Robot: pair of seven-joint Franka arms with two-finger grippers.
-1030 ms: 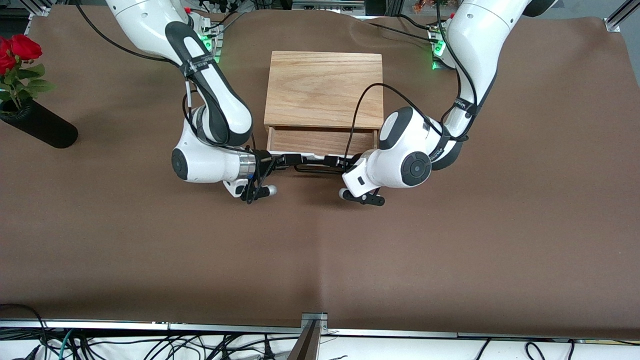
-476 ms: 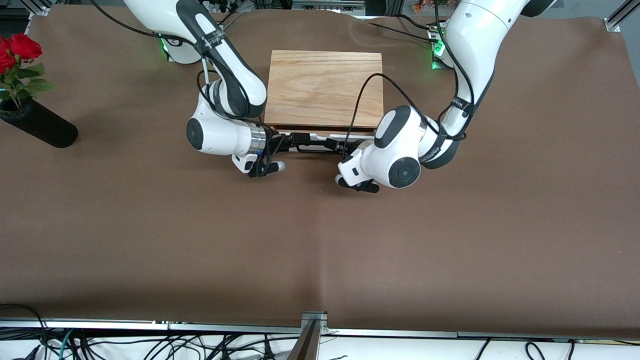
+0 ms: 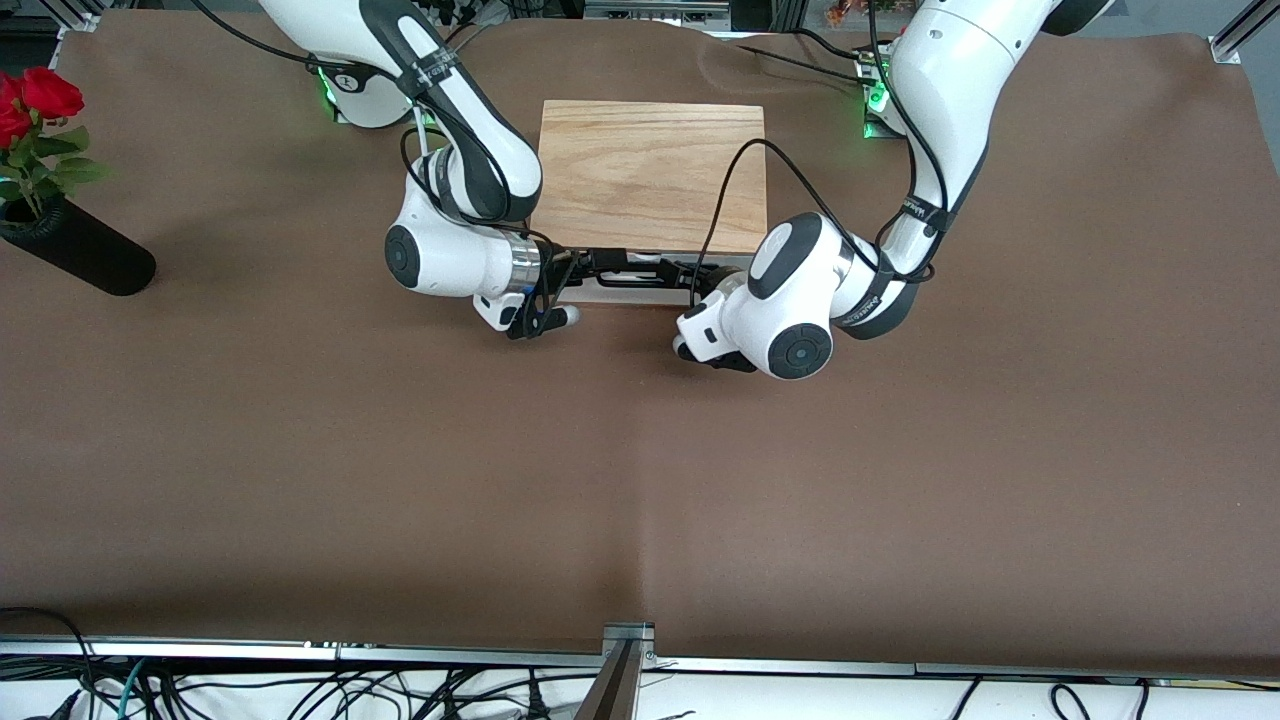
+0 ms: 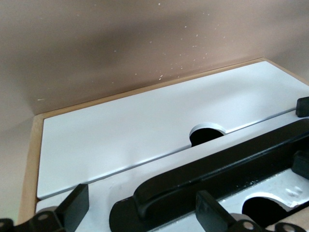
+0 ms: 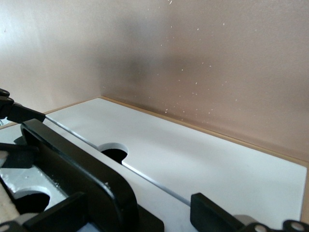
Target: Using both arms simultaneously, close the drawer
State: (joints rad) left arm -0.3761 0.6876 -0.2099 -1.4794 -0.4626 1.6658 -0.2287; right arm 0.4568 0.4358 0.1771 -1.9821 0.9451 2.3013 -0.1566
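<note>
The drawer (image 3: 640, 293) sits pushed into the light oak box (image 3: 650, 175); only a thin strip of its white front shows under the box's edge. Its white front (image 4: 111, 186) and black handle (image 4: 231, 164) fill the left wrist view. My left gripper (image 3: 674, 270) is at the front panel, open, its fingers (image 4: 75, 208) either side of one handle end. My right gripper (image 3: 603, 265) is at the same panel, open, its fingers (image 5: 212, 215) astride the other handle end (image 5: 82, 169). The two grippers face each other along the handle.
A black vase (image 3: 85, 255) with red roses (image 3: 35, 105) stands at the right arm's end of the table. A second white panel (image 4: 145, 121) with a round notch at the seam lies beside the drawer front. Brown cloth (image 3: 640, 480) covers the table.
The drawer has slid from open, with its wooden tray showing, into the box. Both grippers moved with its front toward the box.
</note>
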